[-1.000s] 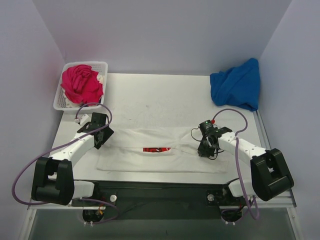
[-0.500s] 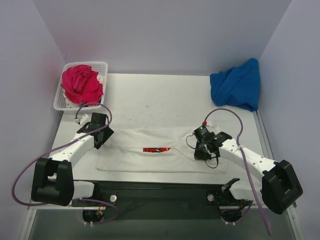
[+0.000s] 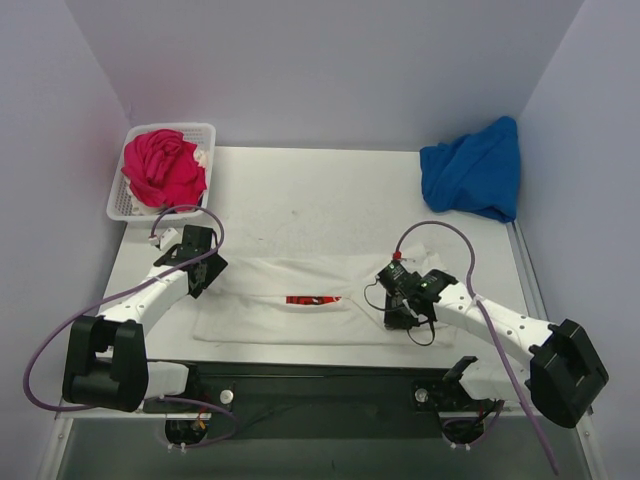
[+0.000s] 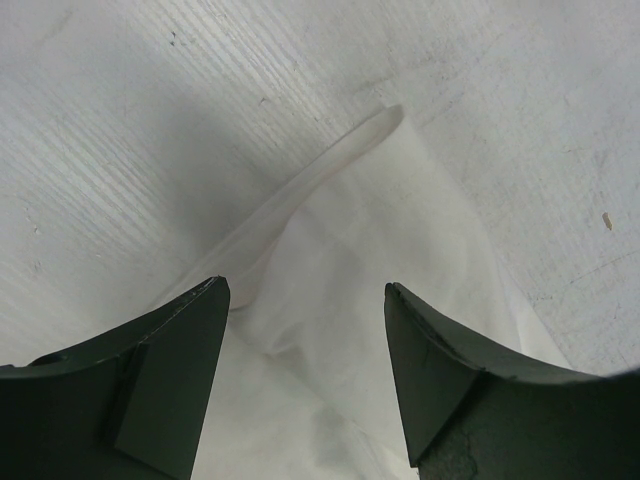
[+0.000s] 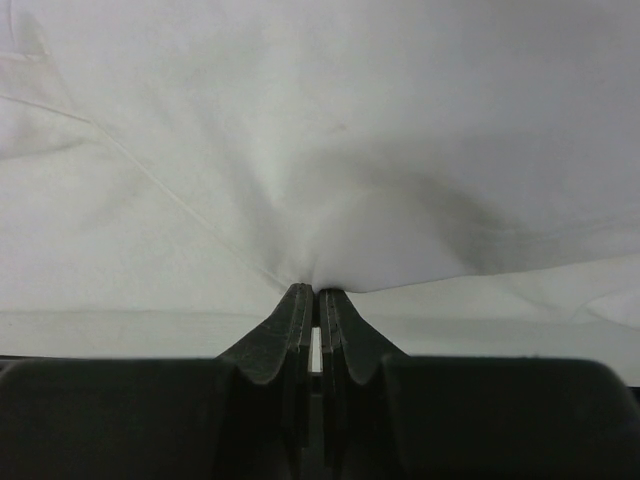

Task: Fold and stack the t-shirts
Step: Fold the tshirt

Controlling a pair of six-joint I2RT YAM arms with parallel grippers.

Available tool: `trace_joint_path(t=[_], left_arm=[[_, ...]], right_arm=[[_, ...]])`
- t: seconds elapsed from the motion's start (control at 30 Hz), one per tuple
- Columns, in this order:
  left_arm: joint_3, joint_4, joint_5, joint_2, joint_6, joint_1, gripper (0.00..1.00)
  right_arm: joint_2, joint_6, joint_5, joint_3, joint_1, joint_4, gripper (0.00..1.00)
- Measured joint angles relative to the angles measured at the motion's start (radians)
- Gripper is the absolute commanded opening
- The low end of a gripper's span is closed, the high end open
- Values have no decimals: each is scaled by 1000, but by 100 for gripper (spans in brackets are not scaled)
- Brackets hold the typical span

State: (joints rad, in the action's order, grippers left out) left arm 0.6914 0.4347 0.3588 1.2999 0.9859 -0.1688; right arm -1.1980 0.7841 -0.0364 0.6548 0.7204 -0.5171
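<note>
White-walled booth, scuffed table [image 3: 320, 200]: the white t-shirt [image 3: 300, 320] lay part-folded along the near edge, the blue t-shirt [image 3: 472, 172] bunched at the far right corner, the magenta-pink t-shirt [image 3: 160, 168] heaped in the lattice basket [image 3: 117, 207] at the far left corner. Right gripper [image 5: 310, 292] was clenched on a pinch of the white shirt's right side, cloth puckering toward it; left gripper [image 4: 305, 300] hung released over the shirt's left edge, holding nothing. Judged light and limp, best taken at hems or corners; the red chest print [image 3: 313, 299] showed as a sliver, no writing legible.
</note>
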Motion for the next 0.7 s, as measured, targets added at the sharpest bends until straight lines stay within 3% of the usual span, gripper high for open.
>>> trace_joint_path(t=[0.13,0.27,0.37,0.57,0.7], left_arm=[[0,0,0,0,-1,0,74],[0,0,0,0,-2,0,74],[1,-1,0,0,-6,0,74],[25,-5,-1,0,-40,0,74],[29,-22,-8,-1,-61,0,74]], right_arm=[[7,0,0,-1,2,-11,0],[7,-1,-2,-5,2,-24,33],[9,-6,-15,-4,7,-48,43],[63,-8,-118,57,0,-119,49],[38,-10,-179,132,-107,-133,49]])
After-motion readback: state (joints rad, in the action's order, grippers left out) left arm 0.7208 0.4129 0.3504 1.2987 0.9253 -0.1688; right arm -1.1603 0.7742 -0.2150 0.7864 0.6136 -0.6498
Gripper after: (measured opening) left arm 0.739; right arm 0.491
